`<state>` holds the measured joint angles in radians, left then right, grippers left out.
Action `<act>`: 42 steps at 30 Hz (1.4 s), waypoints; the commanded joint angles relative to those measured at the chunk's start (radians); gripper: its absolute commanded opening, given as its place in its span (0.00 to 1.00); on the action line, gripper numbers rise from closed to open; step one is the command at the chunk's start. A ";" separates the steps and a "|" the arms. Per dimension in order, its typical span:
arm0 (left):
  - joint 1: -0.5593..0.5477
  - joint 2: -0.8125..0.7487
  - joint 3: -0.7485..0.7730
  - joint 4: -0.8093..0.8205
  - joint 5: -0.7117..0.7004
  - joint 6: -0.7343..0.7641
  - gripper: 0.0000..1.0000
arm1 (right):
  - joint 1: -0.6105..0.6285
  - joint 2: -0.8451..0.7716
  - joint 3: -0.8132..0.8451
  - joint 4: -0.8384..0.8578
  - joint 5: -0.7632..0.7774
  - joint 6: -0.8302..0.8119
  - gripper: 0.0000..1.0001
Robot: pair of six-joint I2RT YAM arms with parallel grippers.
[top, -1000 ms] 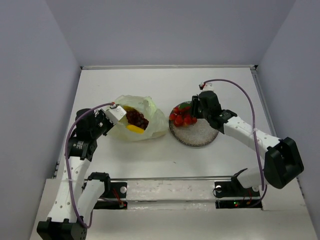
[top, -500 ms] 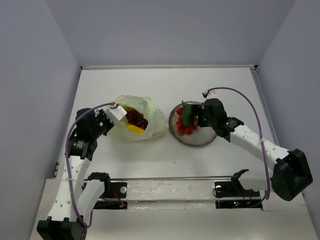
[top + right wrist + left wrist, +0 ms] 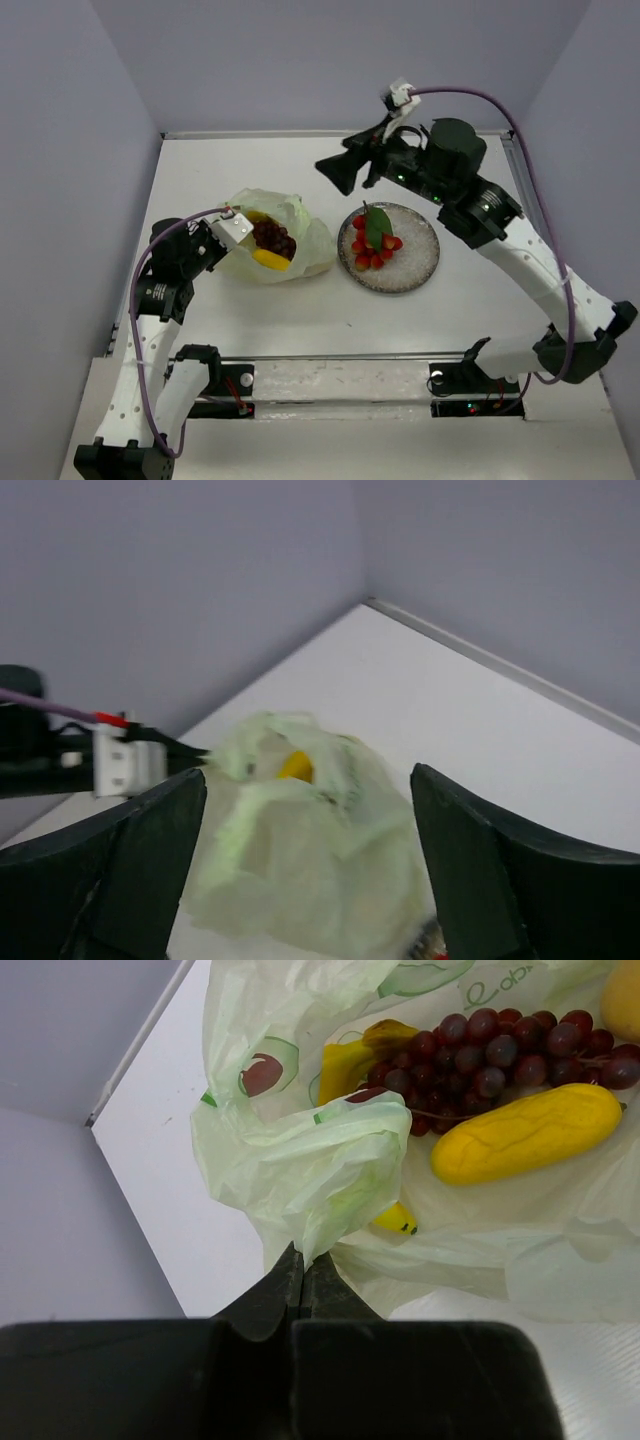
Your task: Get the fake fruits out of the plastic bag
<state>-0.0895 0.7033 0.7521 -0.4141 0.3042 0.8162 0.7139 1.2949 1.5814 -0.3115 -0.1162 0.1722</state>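
Over left of table [image 3: 470, 180], pinching plastic bag [image 3: 300, 1160] rim with left claw [image 3: 302, 1260] clamped tight; raised near plate [image 3: 415, 255], holding right claw [image 3: 337, 172] agape, empty.

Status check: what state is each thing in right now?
Pale green crinkly plastic bag: open, rim pinched.
Dark purple grape bunch: inside bag.
Long yellow plastic fruit: inside bag.
Small red round fruits with leaf: on plate.
Speckled grey round plate: loaded.
Left pincer: shut on bag.
Right pincer: open, empty.
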 commanded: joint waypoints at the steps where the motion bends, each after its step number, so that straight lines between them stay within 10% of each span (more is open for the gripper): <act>1: 0.005 -0.013 -0.005 0.037 0.007 -0.012 0.00 | 0.093 0.228 0.182 0.057 -0.296 0.060 0.79; 8: 0.005 -0.041 -0.042 0.101 -0.094 -0.169 0.00 | 0.102 0.518 0.301 0.164 -0.344 0.320 0.17; 16: 0.005 -0.076 -0.074 0.138 -0.096 -0.164 0.00 | 0.144 0.690 0.293 0.115 -0.353 0.296 0.12; 26: 0.005 -0.099 -0.091 0.009 0.002 0.001 0.00 | 0.318 0.552 -0.081 -0.109 0.122 -0.112 0.11; 33: 0.007 -0.192 -0.143 -0.089 0.067 0.195 0.01 | 0.381 0.552 -0.190 -0.083 0.280 -0.083 0.13; 39: 0.008 -0.258 -0.165 -0.157 0.142 0.273 0.37 | 0.381 0.613 -0.112 -0.054 0.391 -0.074 0.28; 42: 0.007 -0.275 -0.169 -0.149 0.139 0.262 0.34 | 0.381 0.621 -0.064 0.005 0.345 -0.083 0.33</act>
<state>-0.0875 0.4461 0.5949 -0.5587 0.4065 1.0435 1.0939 1.9057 1.4361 -0.4061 0.1997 0.1078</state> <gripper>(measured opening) 0.361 0.309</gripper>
